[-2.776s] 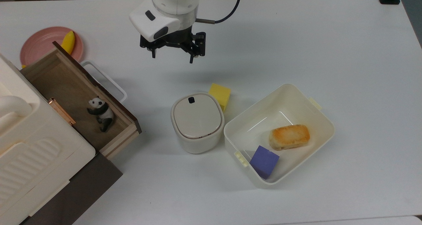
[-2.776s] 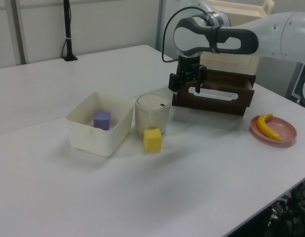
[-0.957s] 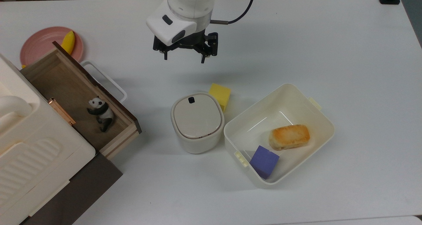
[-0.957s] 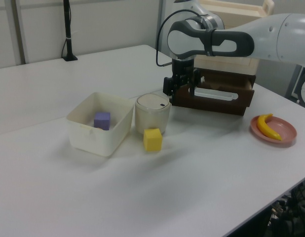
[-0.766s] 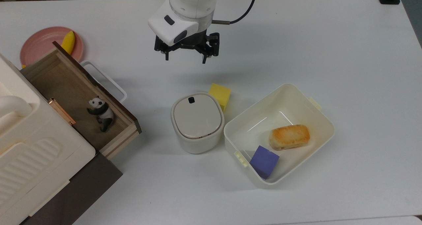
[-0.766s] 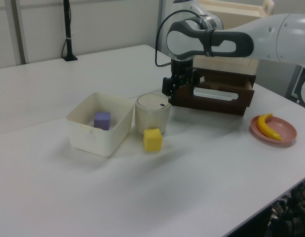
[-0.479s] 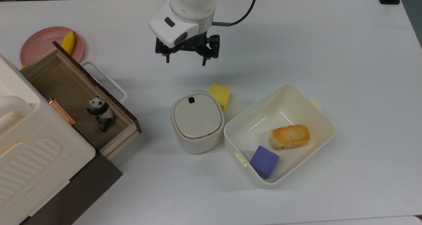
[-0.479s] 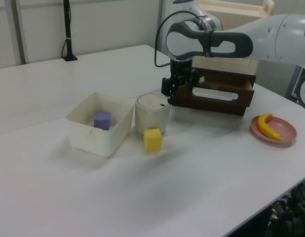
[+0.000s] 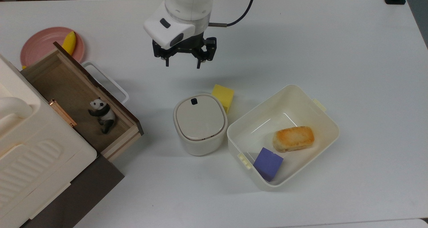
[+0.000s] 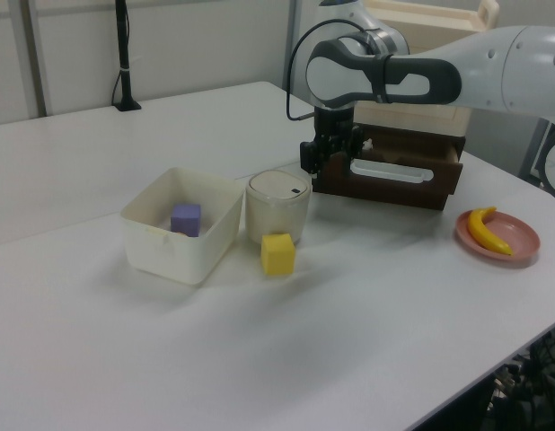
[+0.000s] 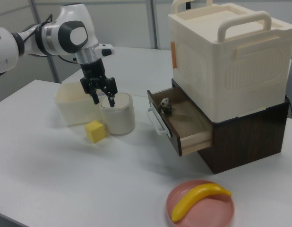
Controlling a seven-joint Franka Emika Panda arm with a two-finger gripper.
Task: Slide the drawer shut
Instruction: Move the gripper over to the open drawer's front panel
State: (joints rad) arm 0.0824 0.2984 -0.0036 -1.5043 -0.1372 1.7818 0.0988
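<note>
1. A white table (image 9: 334, 37) spans the scene — matte, evenly lit, with soft shadows.
2. Behind the table in the left view, pale wall panels (image 10: 206, 40) rise.
3. A black post (image 10: 125, 54) stands on a black foot at the table's far edge.

drawer (image 9: 80, 97): wooden, with light wood sides, a tan floor and a dark brown front panel
state: pulled well out of its dark brown cabinet, open at the top
handle (image 9: 106, 81): white rectangular loop, fixed to the front panel and standing out from it
pose: level, running on a slant in the top view, front panel toward the top view's upper right
place: at the top view's left, under the cream box; in the right view (image 11: 181, 123) it juts toward the right view's left
</note>
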